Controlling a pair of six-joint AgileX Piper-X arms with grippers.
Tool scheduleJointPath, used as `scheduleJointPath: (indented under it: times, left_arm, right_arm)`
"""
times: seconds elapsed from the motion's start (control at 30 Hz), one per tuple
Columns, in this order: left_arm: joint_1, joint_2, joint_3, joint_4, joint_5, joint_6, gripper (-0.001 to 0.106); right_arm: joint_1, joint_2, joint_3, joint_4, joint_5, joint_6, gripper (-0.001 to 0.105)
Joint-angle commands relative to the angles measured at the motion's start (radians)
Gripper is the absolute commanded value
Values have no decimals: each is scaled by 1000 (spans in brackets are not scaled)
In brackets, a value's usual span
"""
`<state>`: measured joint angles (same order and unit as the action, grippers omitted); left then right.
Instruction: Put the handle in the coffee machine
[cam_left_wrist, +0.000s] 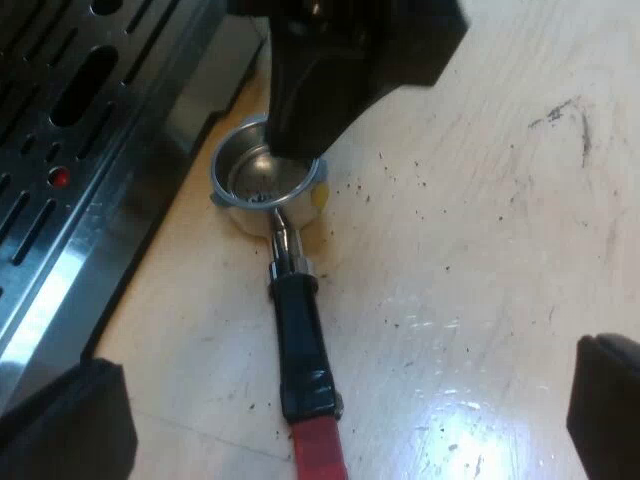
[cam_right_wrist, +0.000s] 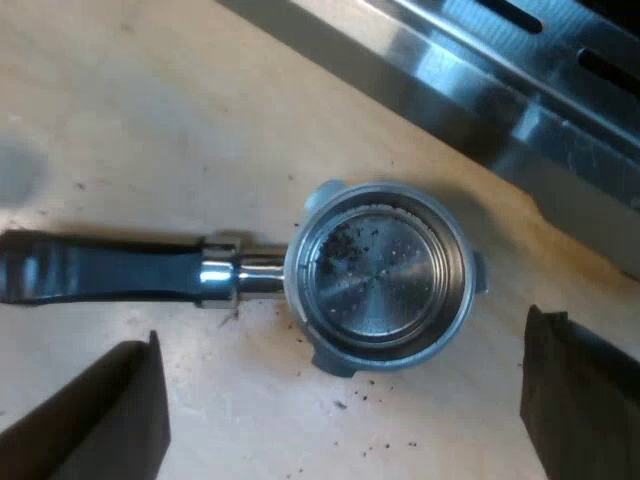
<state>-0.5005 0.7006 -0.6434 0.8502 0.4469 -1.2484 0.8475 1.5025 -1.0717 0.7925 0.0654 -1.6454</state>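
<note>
Pale wooden tabletop, scattered dark specks, bright glare

The left claw has two matte black fingers, thick blocky slabs with flat inner faces and squared, slightly bevelled tips. The right claw is of the same make. Its fingers are plain black too, one a wedge with a sloping upper edge, the other showing a straight inner face with a thin ridge along it. Seen from the left wrist, the right arm's end is a bulky, angular black housing, smooth and faintly glossy, tapering toward its tip.
</note>
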Motion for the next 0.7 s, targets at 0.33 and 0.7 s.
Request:
scheduleJointPath:
  times: [0.33, 0.7]
  left_arm:
    - [-5, 10, 1, -12, 5, -11, 89]
    - [-5, 10, 1, -12, 5, -11, 89]
  right_arm:
    - [-7, 133, -1, -129, 9, -42, 79]
    - [-16, 163, -1, -138, 99, -42, 79]
